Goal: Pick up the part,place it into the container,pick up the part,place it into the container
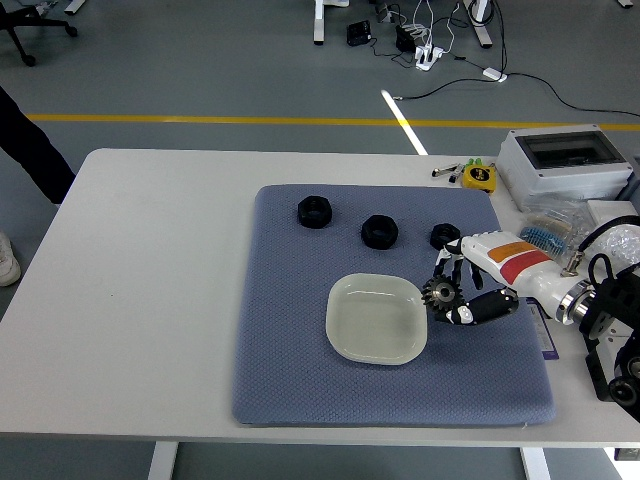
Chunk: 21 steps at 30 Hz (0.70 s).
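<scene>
My right hand (455,293) comes in from the right, its fingers shut on a black gear (438,294). It holds the gear in the air just past the right rim of the pale square dish (376,318), which lies in the middle of the blue-grey mat (300,300). Three black nut-like parts sit in a row toward the mat's far edge: the left one (314,211), the middle one (379,230), and the right one (444,236), partly behind my hand. The small gear seen earlier is hidden by my hand. My left arm is out of view.
A grey electrical box (565,165) stands at the table's far right, with a yellow tape measure (479,177) beside it and plastic bags of small parts (548,236) nearer. A person's dark trouser leg (30,145) shows at the left edge, beyond the table.
</scene>
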Available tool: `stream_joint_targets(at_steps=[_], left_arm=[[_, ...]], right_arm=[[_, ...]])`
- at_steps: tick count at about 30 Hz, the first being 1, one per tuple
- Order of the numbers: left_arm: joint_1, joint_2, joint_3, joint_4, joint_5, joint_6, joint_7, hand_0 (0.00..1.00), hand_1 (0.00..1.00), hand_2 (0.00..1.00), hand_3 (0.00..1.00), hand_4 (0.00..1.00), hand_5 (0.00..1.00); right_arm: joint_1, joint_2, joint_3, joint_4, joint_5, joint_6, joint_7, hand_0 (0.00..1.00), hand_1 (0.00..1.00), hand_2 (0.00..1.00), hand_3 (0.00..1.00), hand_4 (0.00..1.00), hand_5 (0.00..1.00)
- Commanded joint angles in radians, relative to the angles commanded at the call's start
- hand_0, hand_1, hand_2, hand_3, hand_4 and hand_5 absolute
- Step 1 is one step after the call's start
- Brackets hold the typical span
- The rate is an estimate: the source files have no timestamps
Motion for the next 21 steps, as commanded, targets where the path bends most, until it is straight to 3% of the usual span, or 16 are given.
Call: stream_joint_targets(at_steps=[3,4,7,9,10,16,21], left_arm=[[0.001,0.001,-0.003,0.000,0.005,0.000,0.001,0.708,0.645,0.668,0.580,0.677,0.636],[0.000,0.001,-0.004,0.000,0.006,0.000,0.001,0.708,0.641,0.667,0.580,0.677,0.636],[-0.003,0.003,0.001,0.000,0.001,0.001,-0.001,0.708,0.641,0.667,0.580,0.677,0.636],[-0.004,0.004,0.002,0.000,-0.002,0.001,-0.002,0.708,0.641,0.667,0.580,0.677,0.636],[-0.004,0.004,0.001,0.000,-0.001,0.001,-0.002,0.708,0.638,0.667,0.580,0.676,0.636],[-0.005,0.005,0.001,0.000,-0.003,0.002,-0.001,0.708,0.637,0.669,0.579,0.677,0.636],[-0.004,0.006,-0.002,0.000,0.002,0.002,0.002,0.708,0.637,0.669,0.579,0.677,0.636]], right_arm=[[0.052,0.015,-0.066,0.001,0.031,-0.004,-0.012,0.097,0.218,0.321,0.404,0.853,0.169],[0.067,0.019,-0.087,0.003,0.036,-0.006,-0.017,0.147,0.294,0.393,0.453,0.801,0.216],[0.102,0.030,-0.157,0.002,0.051,-0.024,-0.018,0.147,0.294,0.393,0.453,0.801,0.216],[0.132,0.050,-0.216,-0.026,0.065,-0.060,-0.013,0.147,0.294,0.393,0.453,0.801,0.216],[0.142,0.059,-0.239,-0.041,0.069,-0.074,-0.012,0.243,0.372,0.457,0.498,0.738,0.286],[0.190,0.105,-0.342,-0.129,0.071,-0.154,-0.015,0.209,0.364,0.457,0.523,0.749,0.288],[0.210,0.148,-0.361,-0.187,0.070,-0.211,-0.011,0.209,0.364,0.457,0.523,0.749,0.288]])
